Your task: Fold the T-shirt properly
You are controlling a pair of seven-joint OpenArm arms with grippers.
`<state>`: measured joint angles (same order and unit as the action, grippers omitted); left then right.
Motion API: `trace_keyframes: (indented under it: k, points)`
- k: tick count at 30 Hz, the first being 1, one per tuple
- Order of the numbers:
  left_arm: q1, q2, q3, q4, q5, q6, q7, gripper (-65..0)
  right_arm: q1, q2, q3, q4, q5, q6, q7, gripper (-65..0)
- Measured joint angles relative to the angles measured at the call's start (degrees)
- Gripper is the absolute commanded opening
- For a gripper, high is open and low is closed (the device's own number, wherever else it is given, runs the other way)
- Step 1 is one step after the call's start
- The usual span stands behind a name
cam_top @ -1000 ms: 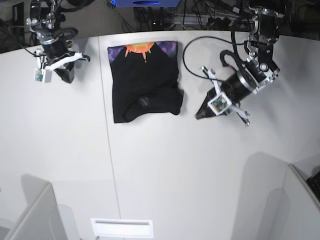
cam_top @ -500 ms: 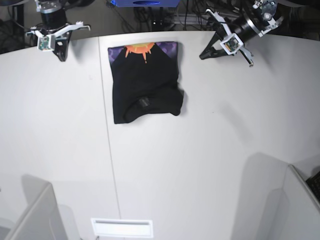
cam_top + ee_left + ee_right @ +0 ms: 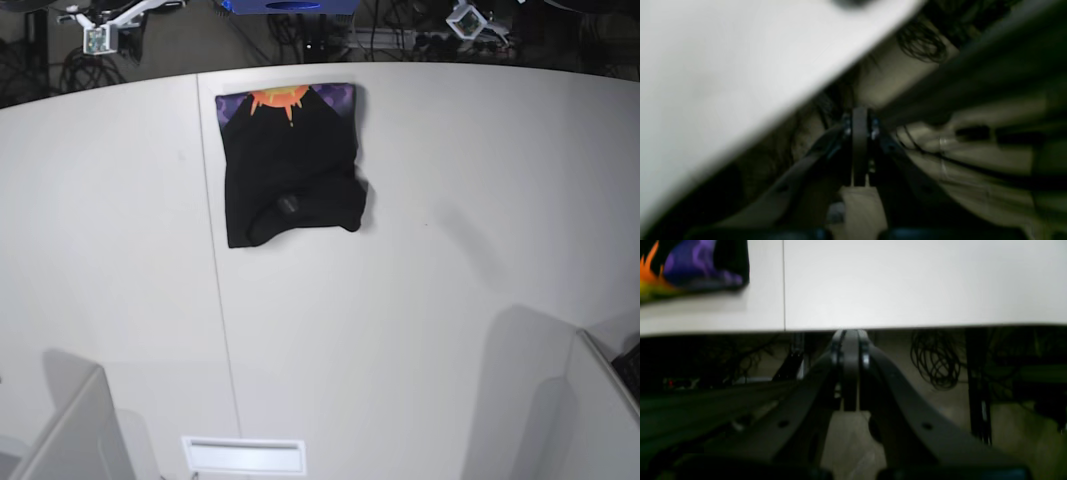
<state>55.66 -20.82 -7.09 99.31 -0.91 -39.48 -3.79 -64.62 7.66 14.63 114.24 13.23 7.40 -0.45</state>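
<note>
The black T-shirt [image 3: 290, 165] lies folded into a rough rectangle on the white table [image 3: 420, 300], with a strip of purple and orange print along its far edge. A lump of cloth bulges at its near right corner. The print's corner also shows in the right wrist view [image 3: 690, 266]. My right gripper [image 3: 850, 340] is shut and empty, beyond the table's far edge, at the base view's top left [image 3: 105, 25]. My left gripper [image 3: 859, 133] is shut and empty, past the far edge too, at the top right [image 3: 470, 18]. Both are well away from the shirt.
Dark cables [image 3: 933, 363] hang behind the table's far edge. A table seam [image 3: 222, 330] runs front to back, left of the shirt. Grey partitions stand at the front left [image 3: 70, 430] and front right [image 3: 600, 410]. A white slot [image 3: 243, 455] sits at the front edge.
Both arms have pulled back off the table to beyond its far edge. The left arm came from beside the shirt's right side. The shirt has not moved.
</note>
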Motion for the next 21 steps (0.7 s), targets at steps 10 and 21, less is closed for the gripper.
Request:
trace_keyframes:
  k: [10, 21]
  points:
    - [3.58, -0.15, 0.07, -10.38, -0.42, 0.02, -0.31, -65.0, -2.93, 0.04, -0.02, -0.09, 0.0, 0.0, -19.21, -65.0]
    - [-1.77, -0.15, 0.11, -24.15, -0.63, 0.07, -0.26, -65.0, 3.02, 0.33, -0.35, -11.23, 0.04, 0.02, -35.89, -65.0]
